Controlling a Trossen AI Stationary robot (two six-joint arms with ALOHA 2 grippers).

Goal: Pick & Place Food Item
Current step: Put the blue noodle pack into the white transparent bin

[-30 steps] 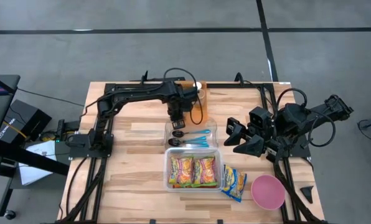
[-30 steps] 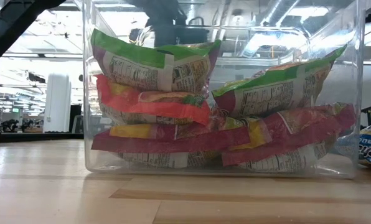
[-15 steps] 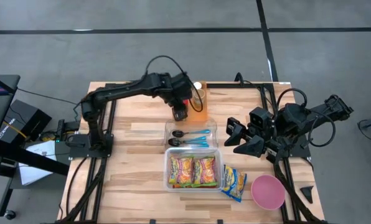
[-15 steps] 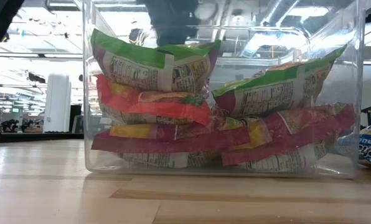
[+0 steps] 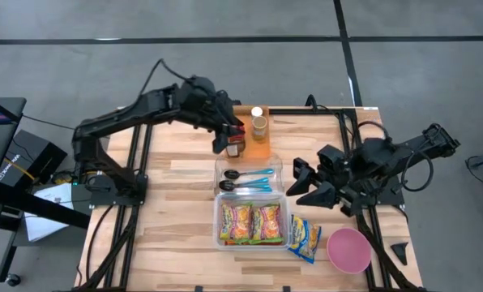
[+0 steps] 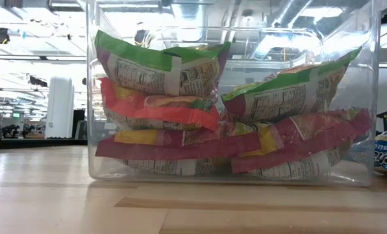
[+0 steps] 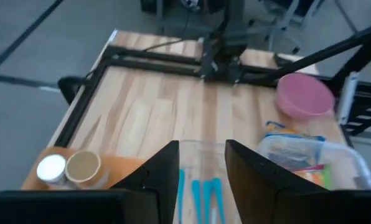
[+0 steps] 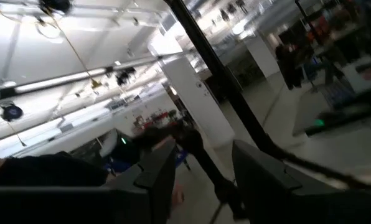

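Note:
Green, red and yellow food packets point(image 5: 250, 223) lie stacked in a clear bin point(image 6: 93, 97) near the table's front middle. A blue packet point(image 5: 305, 237) lies flat on the wood to the bin's right. My left gripper point(image 5: 228, 146) hangs open, high above the table, just beyond the far left corner of a clear cutlery tray point(image 5: 275, 166); nothing is between its fingers point(image 7: 164, 180). My right gripper point(image 5: 300, 185) is raised to the right of the tray, open with nothing between its fingers, and its wrist view looks up into the room.
The cutlery tray point(image 7: 201, 149) holds blue and black spoons. Two jars point(image 5: 259, 123) stand on an orange mat at the far middle. A pink bowl point(image 5: 348, 249) sits at the near right. Black frame rails point(image 5: 132, 162) run along the table's left and right sides.
My left gripper has risen from low over the cutlery tray, tipping from steeply downward to a shallower slant. It has left the low view. The spoons and packets lie as before.

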